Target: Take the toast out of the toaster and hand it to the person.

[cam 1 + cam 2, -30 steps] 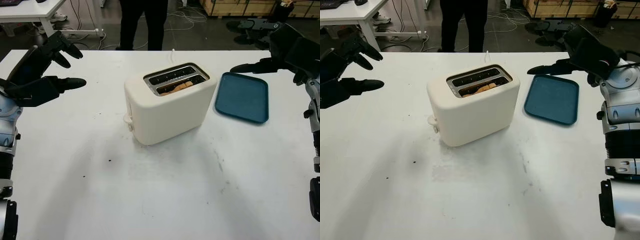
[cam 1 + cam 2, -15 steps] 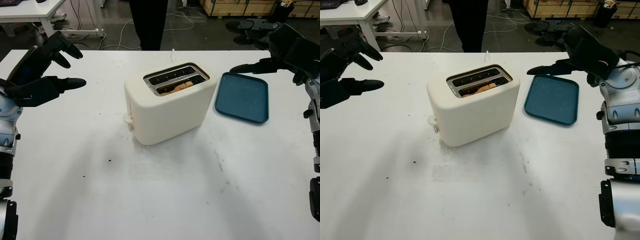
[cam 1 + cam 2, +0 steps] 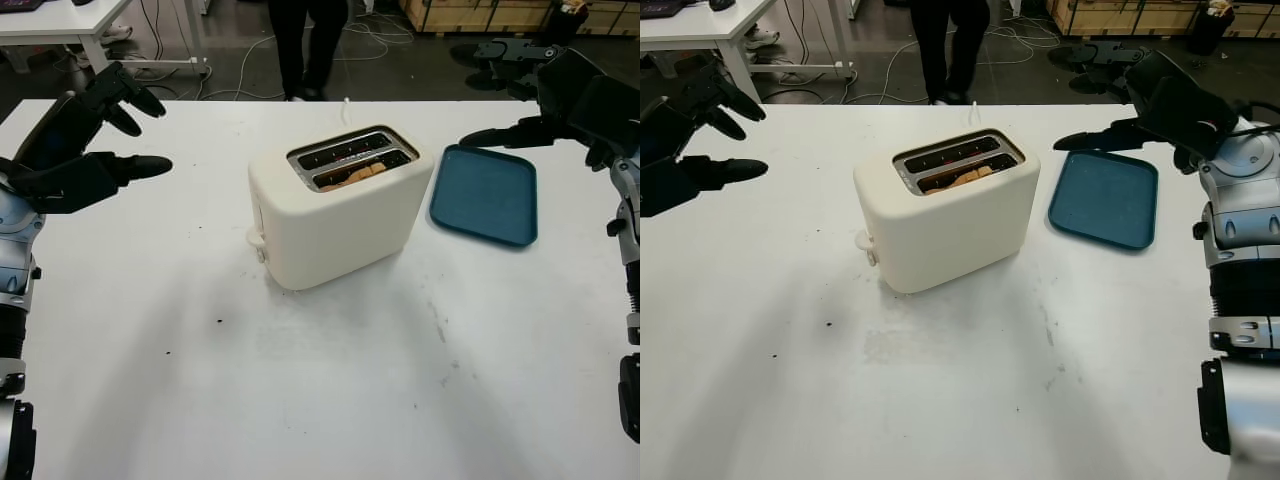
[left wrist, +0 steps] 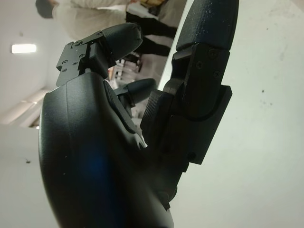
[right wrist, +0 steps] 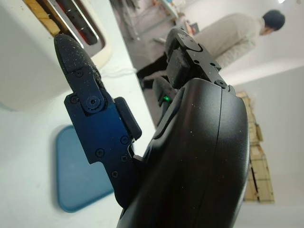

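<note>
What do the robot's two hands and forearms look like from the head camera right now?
Both the left hand and the right hand are matte black, with a bulky rounded shell and three thick segmented fingers ending in rounded tips. Small screws show on the finger links in the wrist views. Below each hand, the forearms are silver-grey metal with black joint sections, with ribbed rings on the right one.

Only the person in dark trousers [image 3: 308,45] at the far edge of the white table [image 3: 330,380] is changed. One second ago the legs are seen close against the table's far edge, left of the toaster's line. Half a second ago they are shifted right. Now they are set slightly farther back on the grey floor [image 3: 400,70], just beyond the table edge, and both shoes are seen.
</note>
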Available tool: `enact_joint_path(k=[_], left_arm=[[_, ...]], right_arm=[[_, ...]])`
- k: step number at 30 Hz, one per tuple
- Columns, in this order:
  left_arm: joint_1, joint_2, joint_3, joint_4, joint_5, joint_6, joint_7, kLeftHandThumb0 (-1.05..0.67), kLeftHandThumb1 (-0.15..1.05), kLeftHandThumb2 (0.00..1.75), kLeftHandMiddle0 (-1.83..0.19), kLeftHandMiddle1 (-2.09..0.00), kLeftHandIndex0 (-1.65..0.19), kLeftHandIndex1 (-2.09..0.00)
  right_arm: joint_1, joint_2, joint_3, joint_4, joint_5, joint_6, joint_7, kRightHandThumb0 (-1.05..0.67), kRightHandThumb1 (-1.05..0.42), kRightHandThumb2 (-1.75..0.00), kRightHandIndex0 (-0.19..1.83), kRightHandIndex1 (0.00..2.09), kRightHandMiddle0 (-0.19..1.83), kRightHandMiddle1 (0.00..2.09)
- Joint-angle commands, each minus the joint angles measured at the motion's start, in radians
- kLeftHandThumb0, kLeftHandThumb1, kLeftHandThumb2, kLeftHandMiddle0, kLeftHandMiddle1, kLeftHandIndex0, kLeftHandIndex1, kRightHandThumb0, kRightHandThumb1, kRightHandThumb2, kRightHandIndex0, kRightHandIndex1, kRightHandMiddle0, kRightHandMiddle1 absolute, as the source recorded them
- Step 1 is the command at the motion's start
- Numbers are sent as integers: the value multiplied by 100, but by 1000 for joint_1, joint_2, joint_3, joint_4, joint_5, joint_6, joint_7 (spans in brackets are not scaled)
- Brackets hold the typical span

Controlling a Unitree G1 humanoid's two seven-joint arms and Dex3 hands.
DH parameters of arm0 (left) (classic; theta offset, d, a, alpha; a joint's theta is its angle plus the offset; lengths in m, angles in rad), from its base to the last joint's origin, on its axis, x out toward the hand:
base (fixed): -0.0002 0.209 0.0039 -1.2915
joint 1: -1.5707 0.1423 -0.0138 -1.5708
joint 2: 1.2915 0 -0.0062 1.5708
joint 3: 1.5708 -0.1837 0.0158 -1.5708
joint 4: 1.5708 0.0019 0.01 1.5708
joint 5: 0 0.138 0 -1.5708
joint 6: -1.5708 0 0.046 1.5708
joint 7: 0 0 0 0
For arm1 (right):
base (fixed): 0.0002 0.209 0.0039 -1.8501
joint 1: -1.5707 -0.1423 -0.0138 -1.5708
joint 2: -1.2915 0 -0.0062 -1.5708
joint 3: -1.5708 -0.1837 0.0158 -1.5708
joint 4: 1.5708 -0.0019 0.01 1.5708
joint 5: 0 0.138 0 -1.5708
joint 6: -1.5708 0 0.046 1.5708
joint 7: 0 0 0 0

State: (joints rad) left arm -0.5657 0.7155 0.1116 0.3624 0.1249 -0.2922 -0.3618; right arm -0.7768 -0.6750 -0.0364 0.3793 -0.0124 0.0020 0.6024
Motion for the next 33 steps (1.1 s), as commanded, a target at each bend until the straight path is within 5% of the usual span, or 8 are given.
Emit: enact_joint_path(k=[1, 33], left_arm=[[12, 5, 6, -4, -4, -5, 1, -105, 92, 21, 0, -164, 0, -149], [12, 3, 8, -4, -7, -4, 4, -105, 92, 21, 0, -163, 0, -149]], right_arm=[[-13, 0, 1, -12, -9, -2, -7, -63, -68, 0, 1, 65, 38, 1], [-13, 4, -2, -8, 2, -3, -4, -62, -68, 0, 1, 66, 38, 1]])
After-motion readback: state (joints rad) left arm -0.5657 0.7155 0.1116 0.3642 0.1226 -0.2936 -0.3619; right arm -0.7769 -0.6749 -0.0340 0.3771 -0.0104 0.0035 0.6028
